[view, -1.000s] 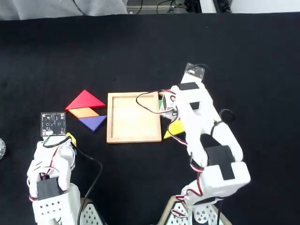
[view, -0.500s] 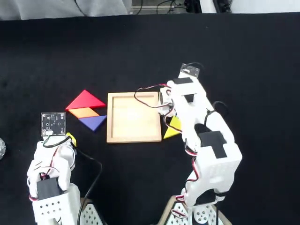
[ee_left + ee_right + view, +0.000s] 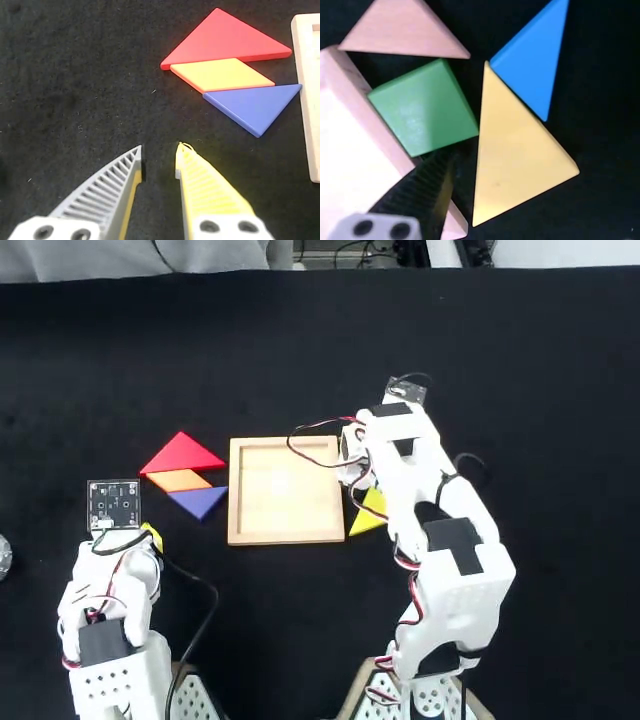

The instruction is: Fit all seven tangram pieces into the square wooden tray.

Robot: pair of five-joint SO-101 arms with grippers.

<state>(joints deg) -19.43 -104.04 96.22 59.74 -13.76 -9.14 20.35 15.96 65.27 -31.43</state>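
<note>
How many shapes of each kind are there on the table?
Triangles: 5 (red triangle, navy triangle, pink triangle, blue triangle, yellow triangle)
Squares: 1 (green square)
Parallelograms: 1 (orange parallelogram)
Total: 7

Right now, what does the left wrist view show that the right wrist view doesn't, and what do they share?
Left wrist view: the left gripper, jaws open, plus a red wooden triangle, an orange parallelogram and a dark blue triangle lying edge to edge. Right wrist view: a pale pink triangle, a green square, a light blue triangle and a yellow triangle clustered together. Both: the rim of the square wooden tray and the black table cloth.
</note>
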